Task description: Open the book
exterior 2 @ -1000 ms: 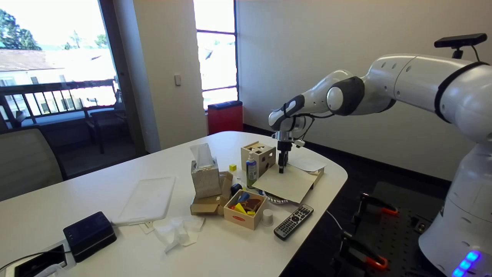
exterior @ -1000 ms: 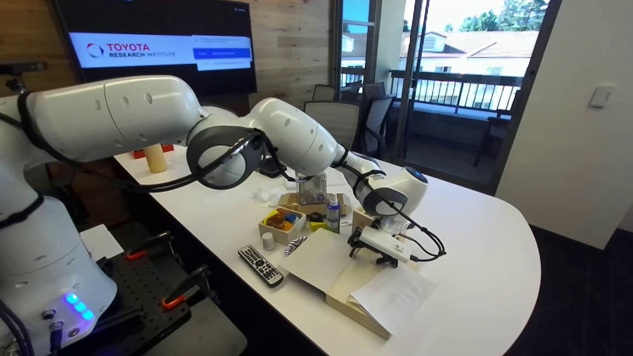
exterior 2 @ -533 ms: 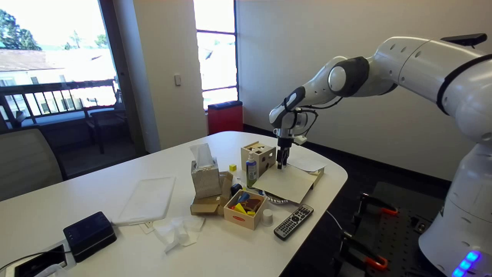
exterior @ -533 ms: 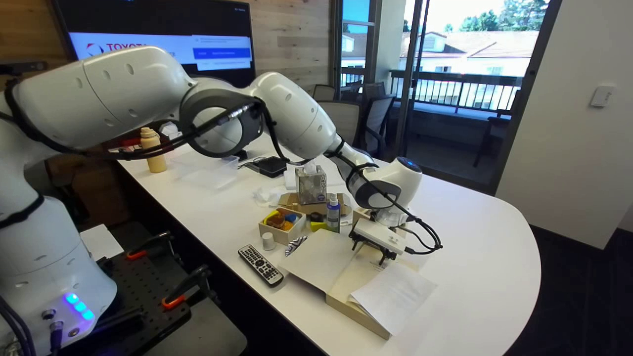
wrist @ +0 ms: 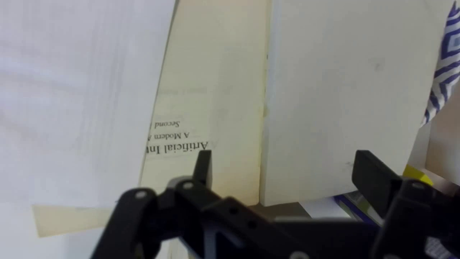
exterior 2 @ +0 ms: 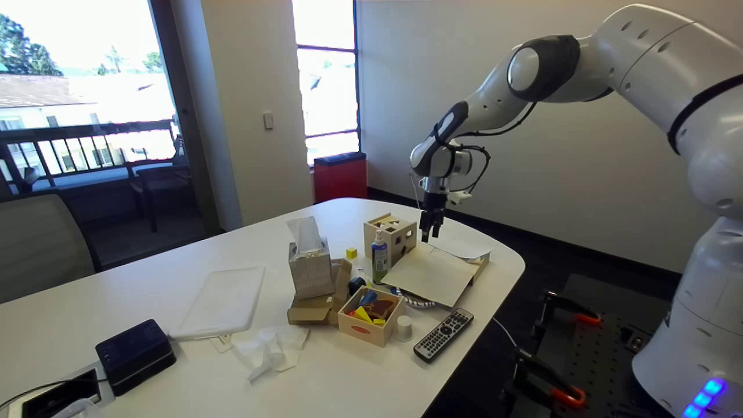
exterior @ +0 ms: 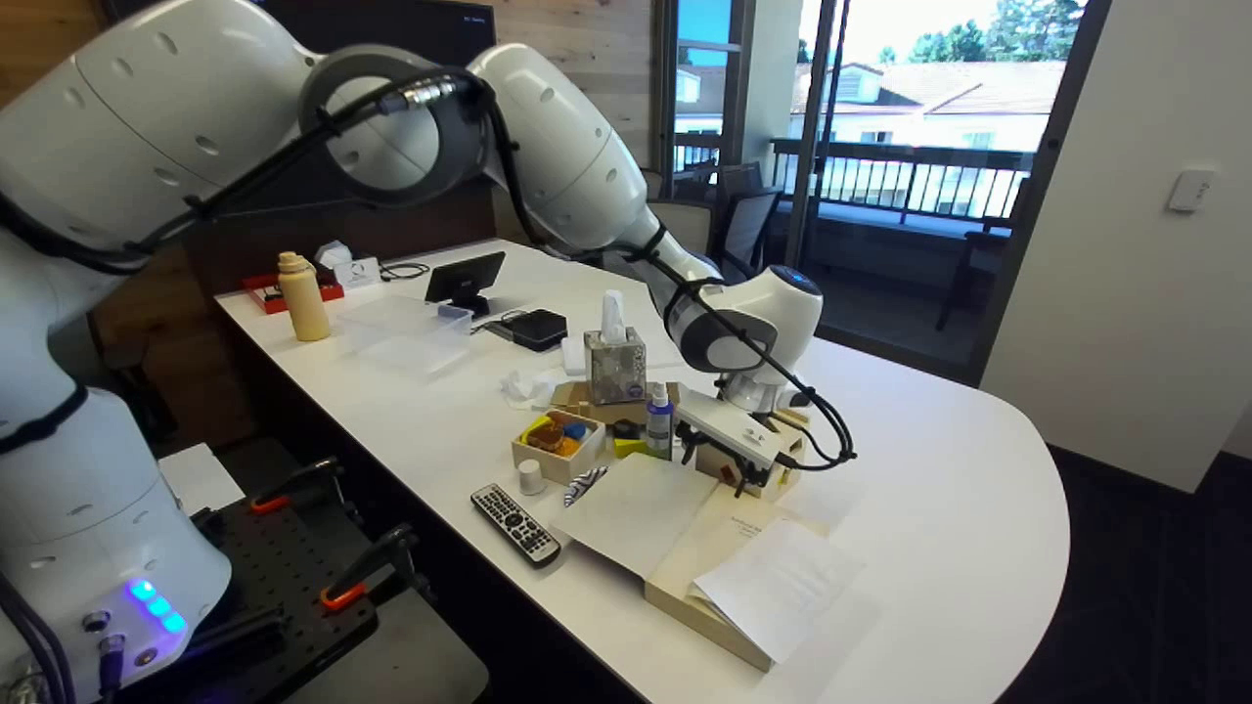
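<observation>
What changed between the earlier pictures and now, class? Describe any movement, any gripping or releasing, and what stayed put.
The robot arm lifted, carrying the claw upward, higher above the open book. Nothing was visibly taken hold of or let go; the claw's jaws stand apart. The book, remote control, spray bottle and wooden shape sorter stayed as they were.

I count one book (exterior: pixel 709 548), one remote (exterior: pixel 514 525), one tissue box (exterior: pixel 617 370), one spray bottle (exterior: pixel 659 425). Two orange-tipped clamps (exterior: pixel 370 571), one white cup (exterior: pixel 530 477). One robot arm (exterior: pixel 558 137), one gripper (wrist: pixel 283 162).
</observation>
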